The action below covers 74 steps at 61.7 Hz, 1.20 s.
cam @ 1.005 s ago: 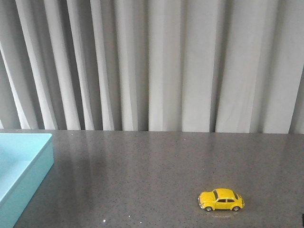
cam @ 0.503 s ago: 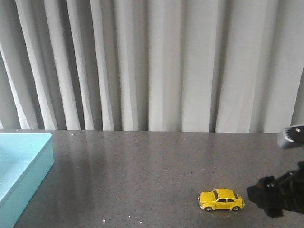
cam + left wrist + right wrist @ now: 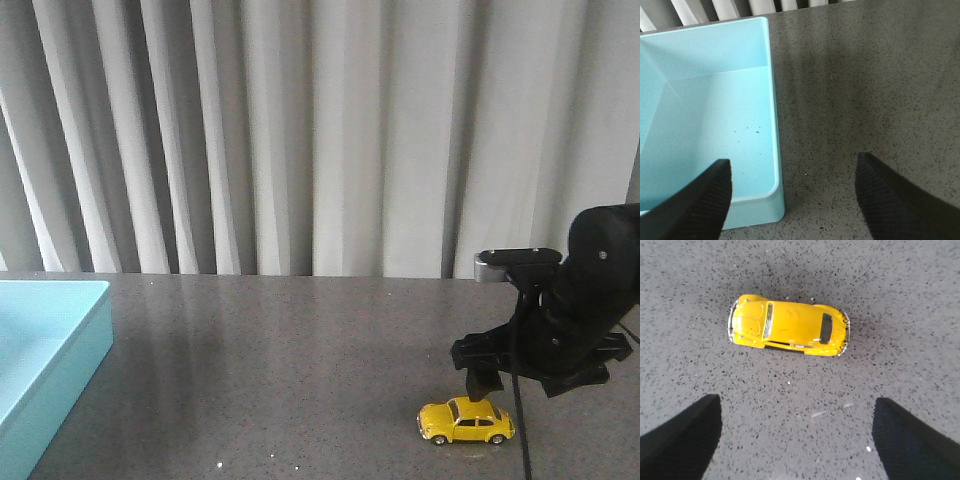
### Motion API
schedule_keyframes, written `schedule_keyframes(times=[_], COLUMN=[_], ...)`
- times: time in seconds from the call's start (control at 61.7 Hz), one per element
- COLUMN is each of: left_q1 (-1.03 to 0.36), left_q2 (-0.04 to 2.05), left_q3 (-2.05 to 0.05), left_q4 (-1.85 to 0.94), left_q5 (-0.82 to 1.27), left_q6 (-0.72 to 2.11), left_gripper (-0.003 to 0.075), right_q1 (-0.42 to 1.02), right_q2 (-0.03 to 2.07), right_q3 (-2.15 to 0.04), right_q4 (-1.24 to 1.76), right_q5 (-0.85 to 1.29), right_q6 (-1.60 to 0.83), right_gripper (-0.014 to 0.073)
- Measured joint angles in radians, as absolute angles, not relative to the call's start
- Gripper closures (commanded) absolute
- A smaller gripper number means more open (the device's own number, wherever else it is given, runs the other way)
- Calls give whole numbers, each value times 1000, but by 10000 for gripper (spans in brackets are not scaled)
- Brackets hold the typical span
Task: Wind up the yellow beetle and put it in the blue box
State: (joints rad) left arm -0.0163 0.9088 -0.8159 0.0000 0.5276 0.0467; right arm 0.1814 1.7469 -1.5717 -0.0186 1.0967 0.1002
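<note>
My right hand (image 3: 795,440) hangs released over the worktop (image 3: 890,300); the yellow beetle (image 3: 788,332) sits just beyond my fingertips (image 3: 680,440). I should reach forward, then pinch its flanks squarely.

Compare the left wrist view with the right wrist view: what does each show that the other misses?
Only the left wrist view shows the blue box, empty apart from a few specks, with the open left end effector straddling its near corner. Only the right wrist view shows the beetle, seen from above, standing free ahead of the open right end effector. Both share the dark speckled table and two black fingers spread wide, holding nothing.
</note>
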Motion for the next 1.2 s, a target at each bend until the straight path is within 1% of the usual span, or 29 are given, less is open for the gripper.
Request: schedule_keyframes(times=[0.259, 0.486, 0.681, 1.005, 1.2], left_q1=[-16, -16, -16, -16, -16], left_q2=[909, 909, 909, 909, 909], left_q3=[-816, -816, -816, -816, -816], left_q4=[0, 0, 0, 0, 0], left_q5=[528, 528, 528, 528, 528], left_q6=[47, 47, 47, 47, 47], left_gripper=[206, 206, 206, 206, 206], right_q1=[181, 181, 181, 180, 154], right_q2=[1938, 2049, 2104, 2145, 2148], right_q3=[-1766, -1867, -1892, -1910, -1912], right_q4=[-19, -19, -8, 8, 38], right_q5=[1187, 1220, 1225, 1239, 1242], right_q6=[101, 102, 102, 99, 83], right_gripper=[4, 55, 85, 87, 87])
